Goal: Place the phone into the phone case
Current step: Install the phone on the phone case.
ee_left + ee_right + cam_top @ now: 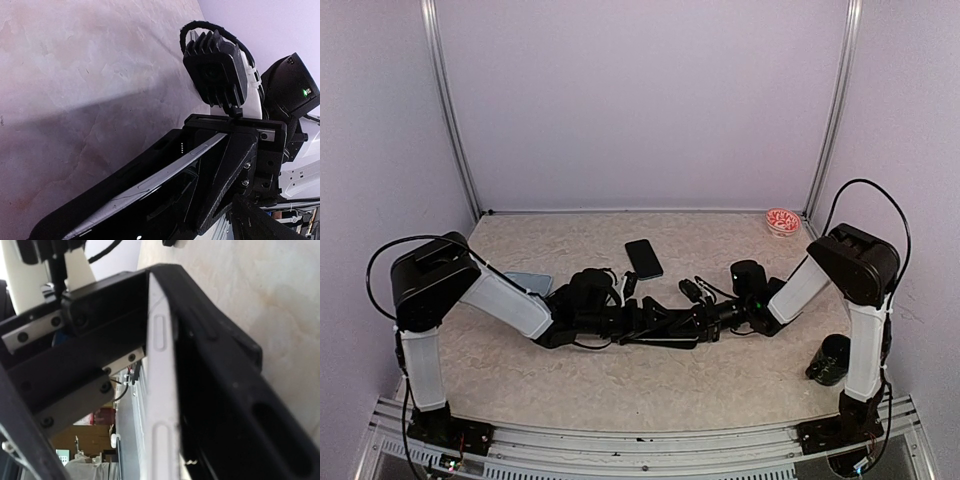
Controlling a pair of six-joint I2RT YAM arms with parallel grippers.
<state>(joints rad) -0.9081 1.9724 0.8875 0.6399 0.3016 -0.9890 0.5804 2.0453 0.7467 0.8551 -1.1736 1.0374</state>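
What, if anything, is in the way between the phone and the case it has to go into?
Nothing visible. In both wrist views the phone lies with its silver edge right against the wall of the black phone case. It appears partly seated, and no object sits between them.

Silver-edged phone point(160, 405) edge-on against black phone case point(235, 405), above mottled beige table point(270, 290)

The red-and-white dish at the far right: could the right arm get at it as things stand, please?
Probably not yet: its fingers are shut on the phone case, though nothing blocks the dish.
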